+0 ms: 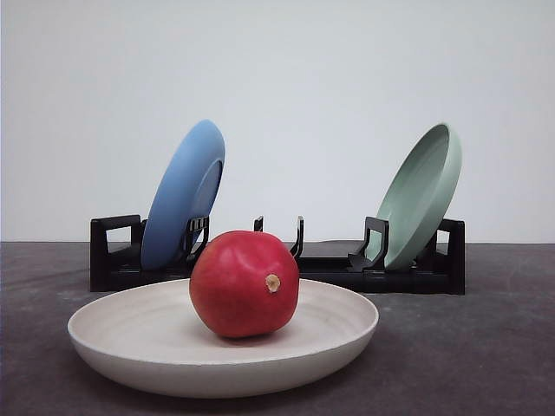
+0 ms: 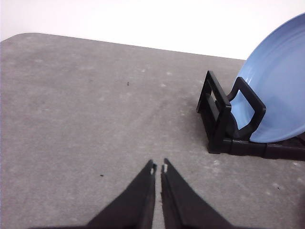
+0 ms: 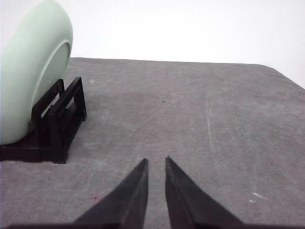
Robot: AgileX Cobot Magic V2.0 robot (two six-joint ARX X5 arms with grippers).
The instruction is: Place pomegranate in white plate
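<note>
We judge the main risk to be rolling: the pomegranate (image 1: pixel 244 283) is round and sits free in the white plate (image 1: pixel 130 334), so a knock to the rim could tip it out. It rests near the plate's middle, glossy red, tan nub facing the front camera. Left gripper (image 2: pixel 158 168) is nearly closed on nothing; right gripper (image 3: pixel 157 161) shows a narrow gap, also empty. Both seem clear of the plate, though neither wrist view confirms it.
</note>
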